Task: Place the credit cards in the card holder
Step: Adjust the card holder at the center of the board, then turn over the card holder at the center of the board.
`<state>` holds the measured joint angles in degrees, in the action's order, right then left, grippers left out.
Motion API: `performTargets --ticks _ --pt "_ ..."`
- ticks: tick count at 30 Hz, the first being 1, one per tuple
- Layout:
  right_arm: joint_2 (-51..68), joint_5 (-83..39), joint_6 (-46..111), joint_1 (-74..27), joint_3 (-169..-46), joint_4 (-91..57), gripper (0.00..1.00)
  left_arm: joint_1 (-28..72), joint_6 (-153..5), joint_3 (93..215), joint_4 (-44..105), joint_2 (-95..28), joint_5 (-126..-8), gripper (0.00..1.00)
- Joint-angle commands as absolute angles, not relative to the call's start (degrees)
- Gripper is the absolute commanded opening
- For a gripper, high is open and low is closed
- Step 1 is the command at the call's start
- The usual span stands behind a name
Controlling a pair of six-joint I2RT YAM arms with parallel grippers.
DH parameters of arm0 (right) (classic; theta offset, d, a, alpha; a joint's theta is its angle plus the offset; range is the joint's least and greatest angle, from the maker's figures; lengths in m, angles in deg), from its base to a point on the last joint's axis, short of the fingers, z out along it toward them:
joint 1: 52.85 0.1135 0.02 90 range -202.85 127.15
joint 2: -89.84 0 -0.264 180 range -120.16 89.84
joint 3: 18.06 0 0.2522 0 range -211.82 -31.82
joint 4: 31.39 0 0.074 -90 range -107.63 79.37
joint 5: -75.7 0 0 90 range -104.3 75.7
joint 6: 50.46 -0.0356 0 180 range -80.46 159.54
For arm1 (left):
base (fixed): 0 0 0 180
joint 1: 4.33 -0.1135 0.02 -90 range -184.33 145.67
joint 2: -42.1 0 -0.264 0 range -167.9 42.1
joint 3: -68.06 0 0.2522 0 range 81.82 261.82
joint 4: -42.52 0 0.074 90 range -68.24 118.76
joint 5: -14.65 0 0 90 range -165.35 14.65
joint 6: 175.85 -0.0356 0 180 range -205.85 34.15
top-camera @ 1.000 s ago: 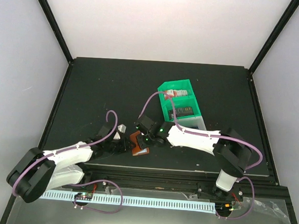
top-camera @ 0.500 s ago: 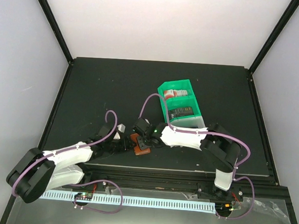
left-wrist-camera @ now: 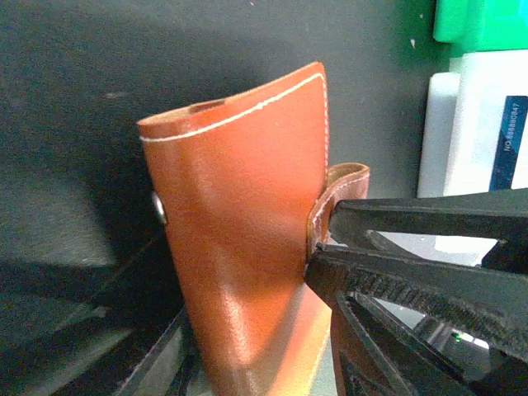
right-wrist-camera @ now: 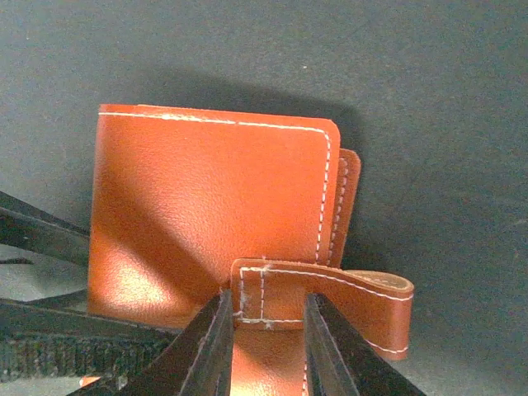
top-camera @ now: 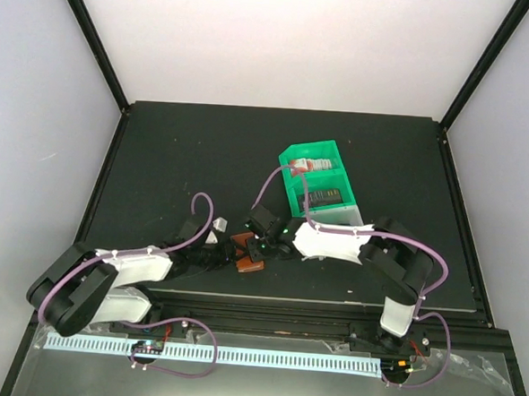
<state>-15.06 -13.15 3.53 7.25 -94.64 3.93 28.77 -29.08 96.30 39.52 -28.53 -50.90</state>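
Note:
The brown leather card holder [top-camera: 246, 252] stands on edge near the table's front, between both grippers. In the right wrist view my right gripper [right-wrist-camera: 266, 309] has its fingers apart at the snap tab [right-wrist-camera: 330, 289] of the card holder [right-wrist-camera: 206, 198]. The card holder [left-wrist-camera: 239, 247] fills the left wrist view and sits between the jaws of my left gripper [left-wrist-camera: 260, 363]; whether they press on it does not show. The right fingers [left-wrist-camera: 429, 280] show there on the tab. Red-and-white credit cards [top-camera: 310, 165] and dark ones [top-camera: 326, 197] lie in the tray, and a blue card [left-wrist-camera: 507, 140] shows in its white part.
The green-and-white divided tray [top-camera: 288, 177] stands behind the right arm. The table's front rail [top-camera: 267, 297] runs just in front of the card holder. Purple cables loop over both arms. Black frame posts stand at the back corners.
The left arm has pushed forward and to the right, closer to the card holder. The right arm's elbow has swung left. The card holder stays in about the same spot.

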Motion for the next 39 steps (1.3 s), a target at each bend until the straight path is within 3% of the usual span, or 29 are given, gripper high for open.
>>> performTargets --ticks 1,5,9,16,21,26,31,36,39 --pt "-15.0 -21.1 5.2 4.4 -89.1 0.7 0.26 29.1 -24.9 95.3 44.9 -32.9 -48.1 0.43" --pt "-14.0 -24.6 6.5 3.3 -87.6 -1.2 0.26 29.1 -25.7 95.5 47.2 -34.1 -48.6 0.26" --pt "-9.3 -27.7 6.4 0.3 -86.2 -2.5 0.27 29.1 -30.9 98.2 43.0 -32.2 -50.2 0.02" --pt "5.3 -26.0 9.4 -6.7 -87.7 2.4 0.40 29.1 -42.5 105.4 29.1 -20.3 -53.4 0.02" --pt "14.4 -30.9 10.0 -11.9 -90.8 3.9 0.60 29.1 -52.2 112.1 22.7 -12.6 -54.4 0.01" --pt "19.2 -36.3 10.9 -12.3 -97.8 4.6 0.74 29.1 -64.3 121.3 21.2 -8.1 -55.6 0.02" --pt "22.8 -37.0 9.3 -12.3 -102.3 2.5 0.79 29.3 -88.5 126.0 28.5 -5.2 -51.1 0.02" --pt "26.6 -36.3 -1.8 -12.3 -104.4 3.6 0.85 29.3 -123.6 116.6 47.2 -0.6 -51.0 0.02" --pt "30.5 -37.8 -11.9 -12.3 -99.5 -2.3 0.87 29.3 -135.7 117.6 51.8 -3.6 -54.4 0.02"
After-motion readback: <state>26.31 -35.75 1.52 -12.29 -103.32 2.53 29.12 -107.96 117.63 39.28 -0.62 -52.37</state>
